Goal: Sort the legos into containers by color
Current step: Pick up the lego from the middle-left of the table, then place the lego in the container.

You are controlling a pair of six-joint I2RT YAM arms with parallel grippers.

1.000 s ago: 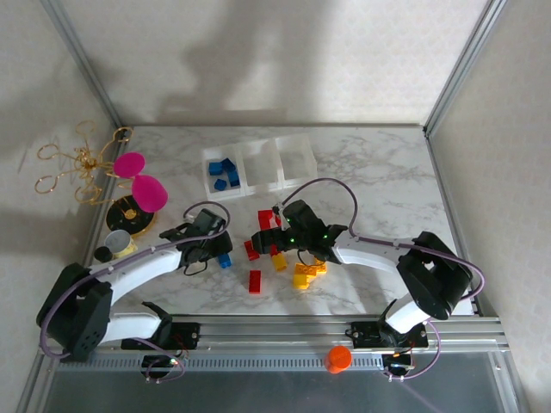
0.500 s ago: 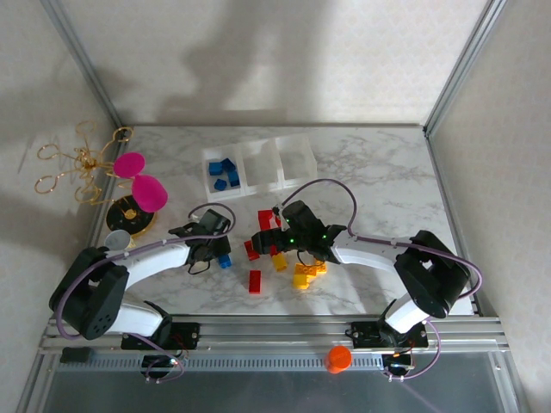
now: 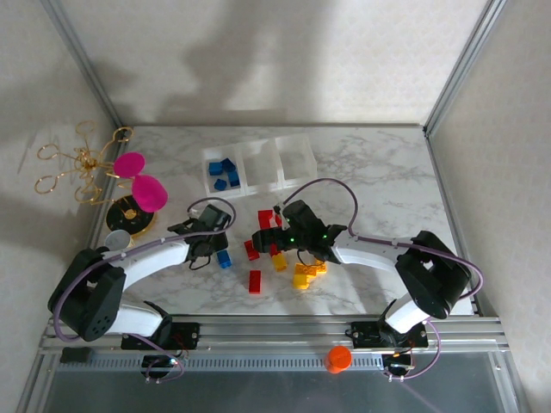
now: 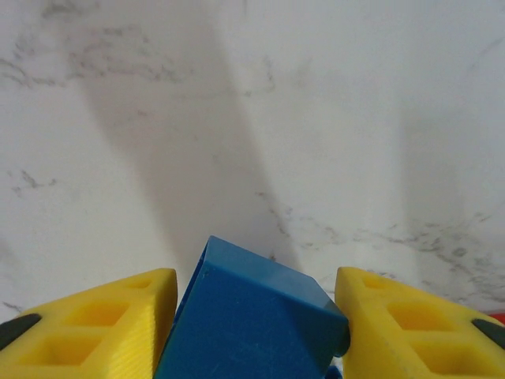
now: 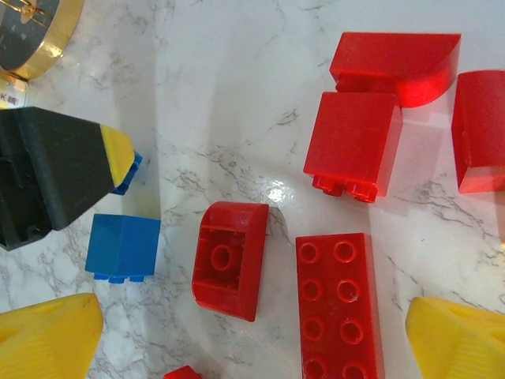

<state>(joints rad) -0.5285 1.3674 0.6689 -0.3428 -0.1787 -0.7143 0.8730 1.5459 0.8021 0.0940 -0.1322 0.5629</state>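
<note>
My left gripper point(image 4: 254, 286) is shut on a blue lego point(image 4: 246, 335) and holds it on the marble table; its black body with yellow pads point(image 5: 57, 172) sits at the left of the right wrist view. A second blue lego point(image 5: 122, 246) point(image 3: 224, 259) lies on the table beside it. My right gripper point(image 5: 252, 335) point(image 3: 274, 236) hangs open over red legos: a curved one point(image 5: 230, 259) lying upside down and a long studded one point(image 5: 339, 304). Yellow legos point(image 3: 306, 274) lie nearer the front. The white three-compartment tray point(image 3: 261, 163) holds several blue legos point(image 3: 224, 172) in its left compartment.
Two magenta discs point(image 3: 139, 179) on a gold wire stand point(image 3: 77, 163) with a round base point(image 3: 129, 217) occupy the left edge, next to a small grey cup point(image 3: 118, 239). An orange object point(image 3: 338, 358) sits on the front rail. Metal frame posts border the table.
The left arm has swung at the elbow, and its gripper has edged slightly towards the back. The right arm and the loose legos have stayed put.
</note>
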